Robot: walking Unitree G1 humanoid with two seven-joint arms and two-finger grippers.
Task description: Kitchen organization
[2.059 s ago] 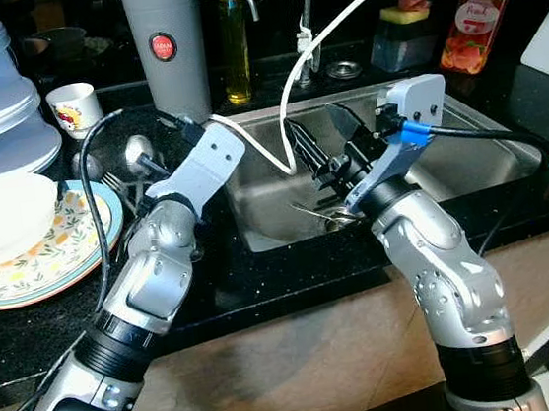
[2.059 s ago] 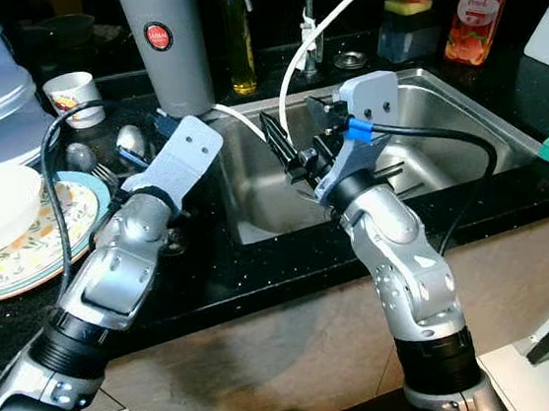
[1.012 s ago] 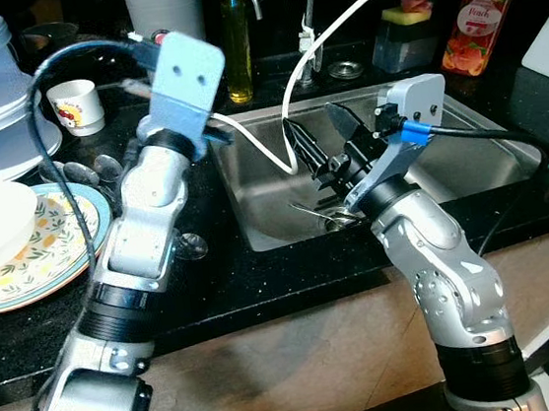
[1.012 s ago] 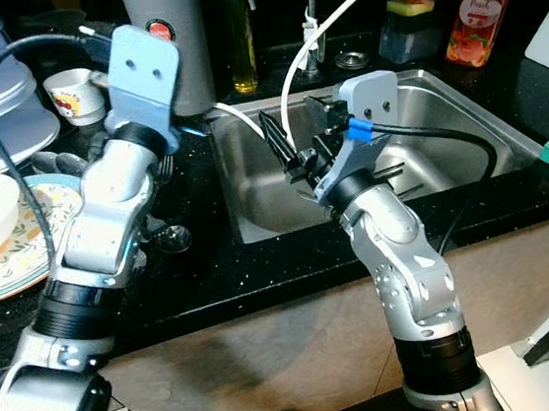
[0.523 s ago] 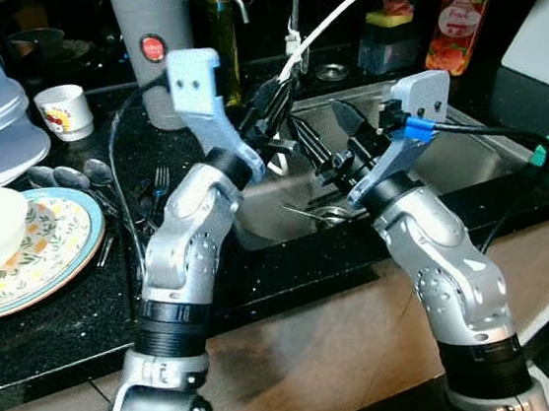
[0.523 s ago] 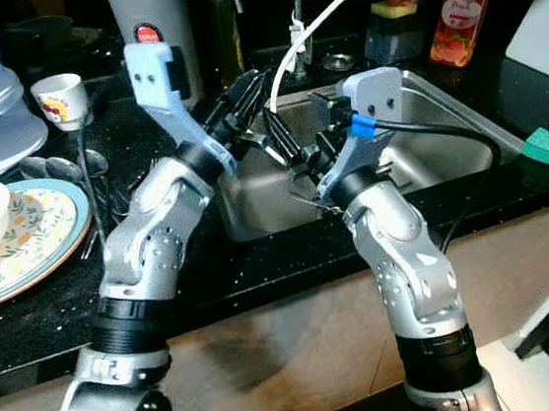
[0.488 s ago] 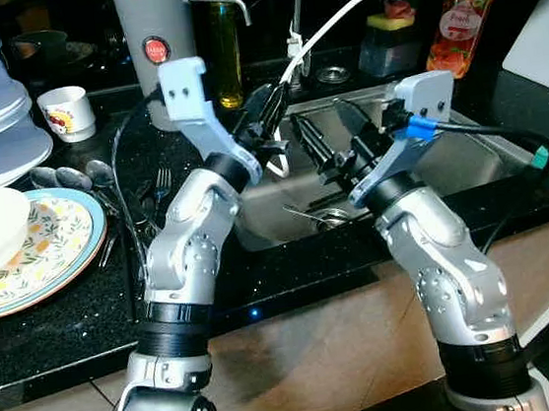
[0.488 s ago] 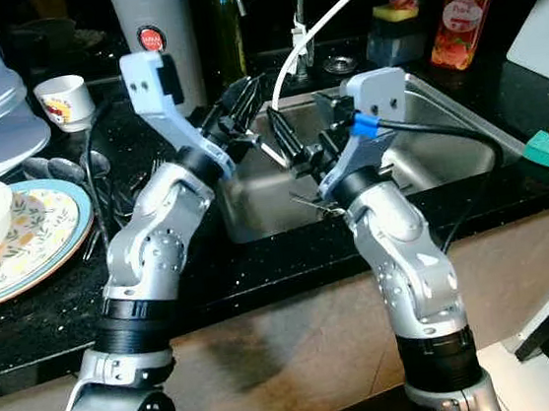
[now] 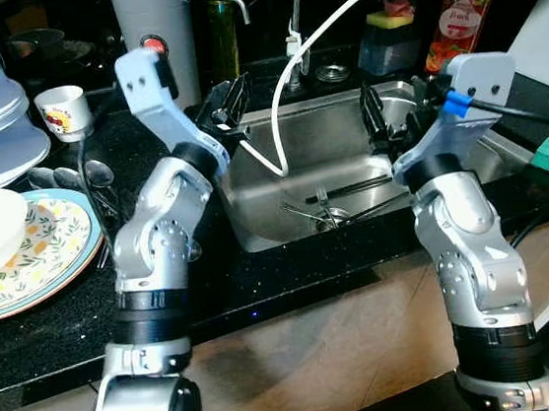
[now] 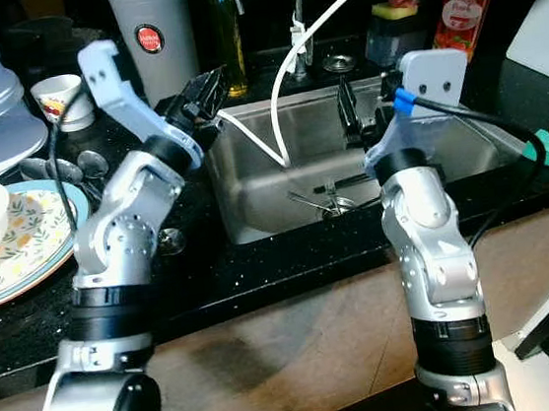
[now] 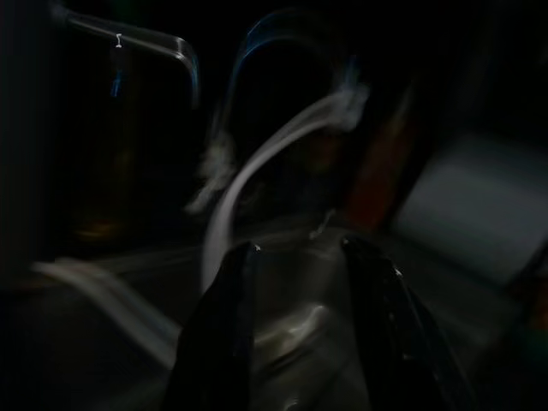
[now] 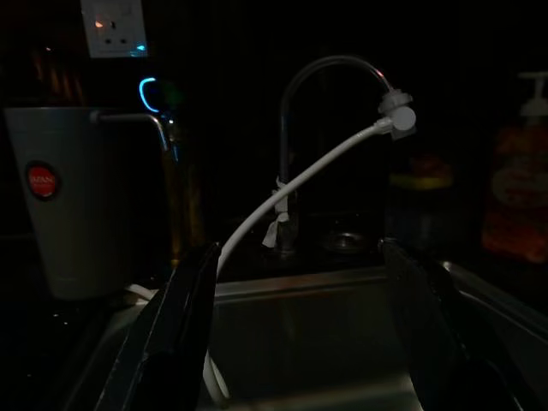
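The left wrist view is dark and blurred, though the left gripper (image 9: 223, 104), raised over the left rim of the stainless steel sink (image 9: 428, 163), shows its jaws slightly parted and empty. The right gripper (image 10: 362, 106) hangs above the basin's right half, jaws wide and empty, with the white flexible hose (image 9: 319, 32) looping down between the two arms. Loose metal cutlery (image 9: 329, 204) lies at the drain, and more spoons (image 9: 87, 174) rest on the black speckled surface (image 9: 51, 330) beside the floral-rimmed plate (image 9: 56, 250).

I stand in a home kitchen: steel sink (image 9: 468, 165) set in black countertop (image 9: 262, 266), tap (image 12: 330, 73), plate (image 9: 58, 260), cup (image 9: 63, 110), dish soap bottle (image 9: 455, 6).
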